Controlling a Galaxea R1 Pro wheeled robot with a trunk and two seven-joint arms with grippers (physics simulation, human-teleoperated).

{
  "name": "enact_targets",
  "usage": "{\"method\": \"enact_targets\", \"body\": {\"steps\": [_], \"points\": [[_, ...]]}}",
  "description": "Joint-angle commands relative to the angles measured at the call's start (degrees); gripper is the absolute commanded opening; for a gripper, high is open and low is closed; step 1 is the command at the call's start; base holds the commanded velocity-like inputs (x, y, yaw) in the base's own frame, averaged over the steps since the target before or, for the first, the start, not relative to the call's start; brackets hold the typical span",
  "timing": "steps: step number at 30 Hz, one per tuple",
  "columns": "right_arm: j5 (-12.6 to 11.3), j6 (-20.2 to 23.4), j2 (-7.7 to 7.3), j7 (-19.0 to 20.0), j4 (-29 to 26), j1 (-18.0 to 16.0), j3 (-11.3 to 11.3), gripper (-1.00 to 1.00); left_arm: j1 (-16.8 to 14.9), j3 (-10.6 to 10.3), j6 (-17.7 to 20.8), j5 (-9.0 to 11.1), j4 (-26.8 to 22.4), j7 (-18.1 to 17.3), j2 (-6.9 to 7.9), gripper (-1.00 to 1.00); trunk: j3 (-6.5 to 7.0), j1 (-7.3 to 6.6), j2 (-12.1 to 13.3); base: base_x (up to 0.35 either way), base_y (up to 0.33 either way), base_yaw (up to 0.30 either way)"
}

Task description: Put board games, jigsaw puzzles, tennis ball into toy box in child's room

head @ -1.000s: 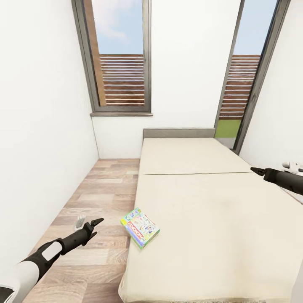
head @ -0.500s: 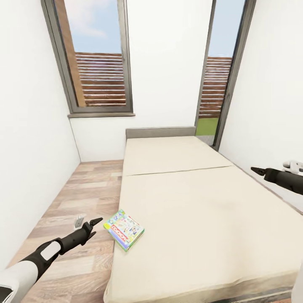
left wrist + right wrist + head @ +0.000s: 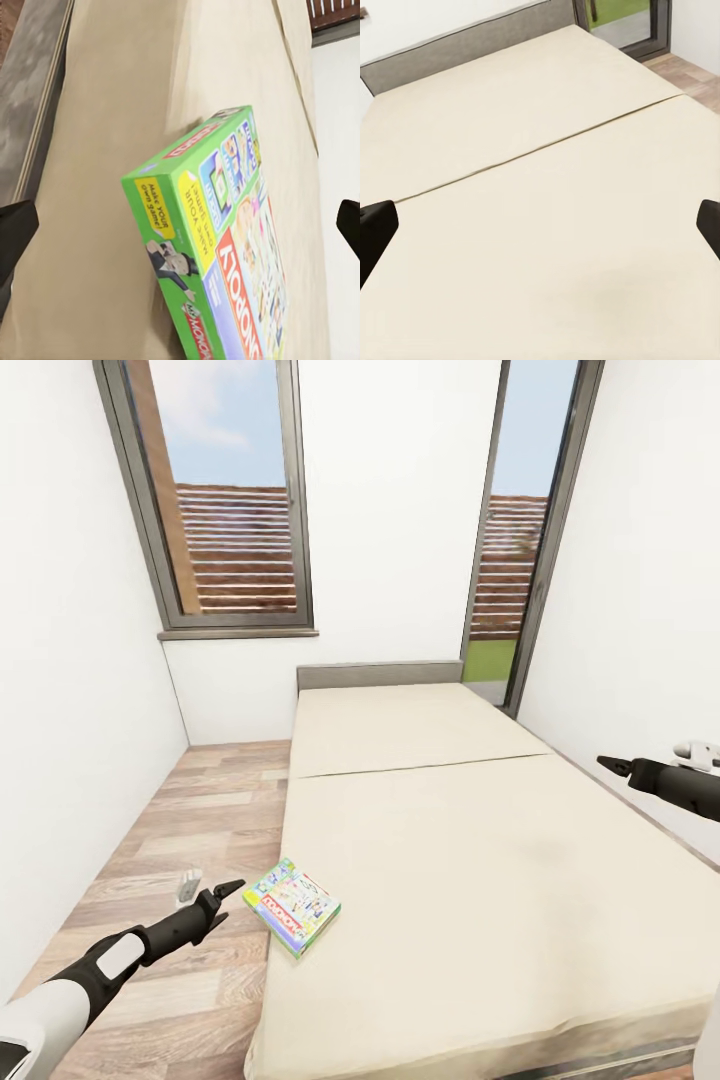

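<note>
One of the board games, a green-white Monopoly box [image 3: 292, 906], lies flat on the near left corner of the beige bed [image 3: 480, 830]. My left gripper [image 3: 210, 885] hovers over the floor just left of that box, open and empty. In the left wrist view the box [image 3: 217, 247] sits straight ahead between the widely spread fingertips [image 3: 15, 229]. My right gripper [image 3: 648, 760] is open over the bed's right edge, and its dark fingertips [image 3: 375, 225] frame bare mattress. The table, toy box, jigsaw puzzles and tennis ball are out of view.
A strip of wooden floor [image 3: 190, 830] runs between the bed and the white left wall. A grey headboard [image 3: 380, 675] stands against the far wall, below a tall window [image 3: 235, 510] and beside a glass door [image 3: 510, 560].
The camera has swung, so the bed and box now sit further left in the picture. Both arms keep the same pose and both grippers stay open.
</note>
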Motion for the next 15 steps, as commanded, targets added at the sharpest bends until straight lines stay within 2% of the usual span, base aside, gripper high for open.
{"method": "enact_targets", "body": {"steps": [1,7,15], "points": [[0.43,0.23,0.01,0.45,-0.07,-0.06,-0.06,1.0,-0.04,-0.41,0.41,0.58,0.01,-0.06,0.03,1.0,-0.06,-0.01,-0.03,0.0,0.0,-0.001],[0.83,-0.03,0.13,0.47,-0.13,0.13,-0.02,1.0,-0.04,-0.58,0.46,0.53,0.01,0.09,0.02,1.0,-0.06,-0.01,-0.03,0.0,0.0,0.0],[0.53,-3.27,0.15,2.1,-1.82,2.84,0.0,1.0,-0.04,-0.66,0.42,0.45,0.01,0.16,-0.03,1.0,-0.06,-0.01,-0.03,0.0,0.0,-0.001]]}}
